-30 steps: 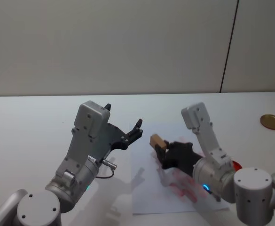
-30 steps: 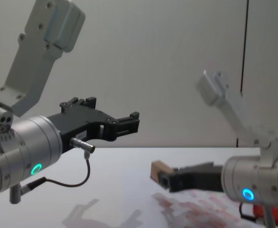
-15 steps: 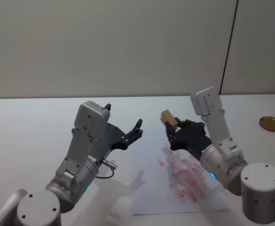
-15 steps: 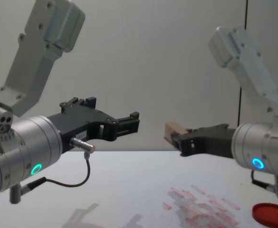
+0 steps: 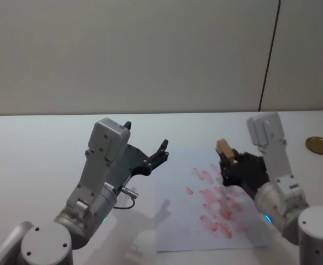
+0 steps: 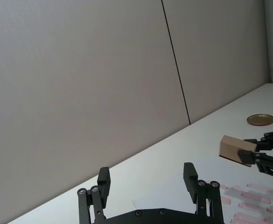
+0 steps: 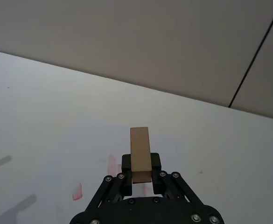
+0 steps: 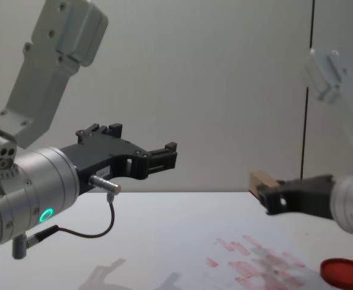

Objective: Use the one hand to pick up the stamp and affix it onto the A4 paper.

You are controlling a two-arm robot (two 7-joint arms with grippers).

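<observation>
- A4 paper (image 5: 178,221): flat on white table (image 5: 34,149), near centre-right, rows of pinkish stamp marks (image 5: 219,207).
- Right gripper (image 5: 227,163): raised above paper's right part, clamped on stamp (image 5: 224,148).
- Left gripper (image 5: 150,157): aloft left of paper, jaws spread wide, empty.
- Gold disc (image 5: 319,143): far right.

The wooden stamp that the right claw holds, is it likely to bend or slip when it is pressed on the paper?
Probably stiff: the stamp looks like a solid wooden block. It may pivot somewhat, since the right claw grips only its lower end. It is likely light, being held raised above the A4 paper.
</observation>
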